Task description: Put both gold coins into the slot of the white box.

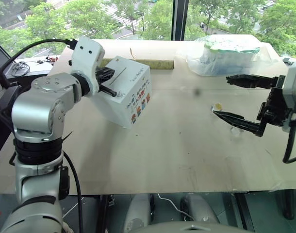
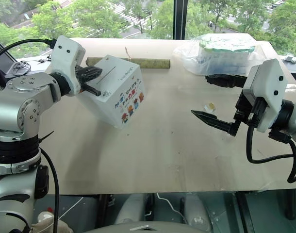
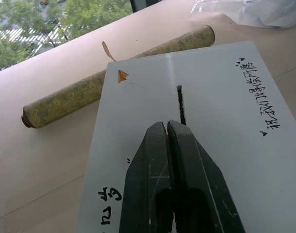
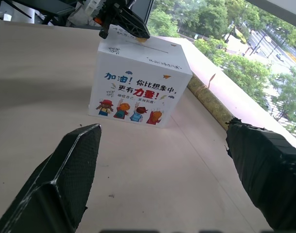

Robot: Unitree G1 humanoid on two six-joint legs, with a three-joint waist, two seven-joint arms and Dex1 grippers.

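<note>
The white box (image 1: pixel 131 97) stands on the table's left part, its handwritten face up and its cartoon face toward me. My left gripper (image 3: pixel 167 126) is shut above that top face, its tips right at the near end of the dark slot (image 3: pixel 180 103). A speck of gold shows between the tips: one gold coin (image 4: pixel 141 41). The other gold coin (image 1: pixel 217 106) lies on the table to the right with a whitish scrap. My right gripper (image 1: pixel 220 95) hovers wide open over it, holding nothing, its lower fingertip beside the coin.
A green-gold patterned roll (image 1: pixel 153 63) lies behind the box. A clear plastic-wrapped green-and-white bundle (image 1: pixel 228 52) sits at the back right. A bare whitish scrap (image 1: pixel 235 131) lies under the right gripper. Cables (image 1: pixel 19 68) lie off the table's left edge.
</note>
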